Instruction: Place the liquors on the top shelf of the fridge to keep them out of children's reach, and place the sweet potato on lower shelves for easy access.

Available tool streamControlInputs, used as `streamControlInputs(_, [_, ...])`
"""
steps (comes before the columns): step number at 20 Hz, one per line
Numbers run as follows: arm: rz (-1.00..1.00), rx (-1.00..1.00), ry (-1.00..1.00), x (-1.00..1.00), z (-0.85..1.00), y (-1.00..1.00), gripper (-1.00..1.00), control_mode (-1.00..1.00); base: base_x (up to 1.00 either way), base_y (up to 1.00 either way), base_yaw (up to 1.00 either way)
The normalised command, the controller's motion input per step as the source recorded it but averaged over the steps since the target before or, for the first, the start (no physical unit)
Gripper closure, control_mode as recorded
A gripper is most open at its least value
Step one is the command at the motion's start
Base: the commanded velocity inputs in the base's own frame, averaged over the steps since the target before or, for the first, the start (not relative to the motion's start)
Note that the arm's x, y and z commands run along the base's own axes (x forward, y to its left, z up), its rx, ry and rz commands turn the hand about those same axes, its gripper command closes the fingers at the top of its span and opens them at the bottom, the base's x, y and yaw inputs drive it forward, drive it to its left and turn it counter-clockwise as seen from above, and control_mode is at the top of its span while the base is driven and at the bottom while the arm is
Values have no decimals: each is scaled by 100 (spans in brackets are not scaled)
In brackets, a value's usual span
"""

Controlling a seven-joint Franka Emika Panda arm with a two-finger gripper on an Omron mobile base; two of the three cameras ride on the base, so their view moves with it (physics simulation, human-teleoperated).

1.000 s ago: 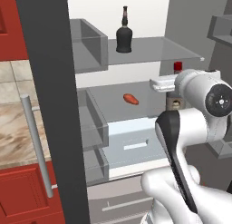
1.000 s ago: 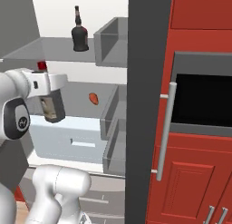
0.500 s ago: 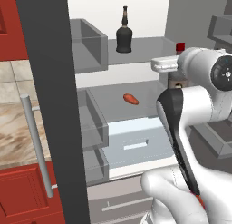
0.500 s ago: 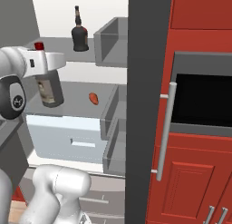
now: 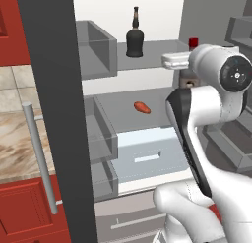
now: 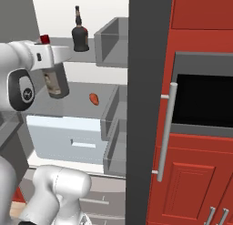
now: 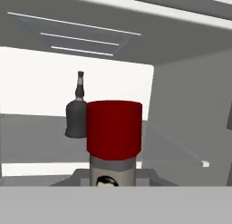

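The gripper (image 6: 53, 63) is clenched around the red-capped bottle (image 6: 55, 82), upright in the air just in front of the top shelf's edge; the black bottle (image 5: 135, 38) stands farther back; the sweet potato (image 5: 142, 107) lies below.

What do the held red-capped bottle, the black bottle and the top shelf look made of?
The slim grey bottle with a pale label and red cap looks like glass, dark and slightly see-through; its cap looks like matte plastic. The squat black round-bodied bottle reads as opaque glossy glass, possibly ceramic. The flat grey top shelf looks like translucent glass.
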Motion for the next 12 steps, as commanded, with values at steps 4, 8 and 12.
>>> streamControlInputs(4, [-3,0,-14,49,3,-20,100,-100,0,0,0])
streamControlInputs(8, [-5,0,-1,39,24,-31,100,-100,0,0,0])
streamControlInputs(12, [-2,0,2,37,28,-31,100,-100,0,0,0])
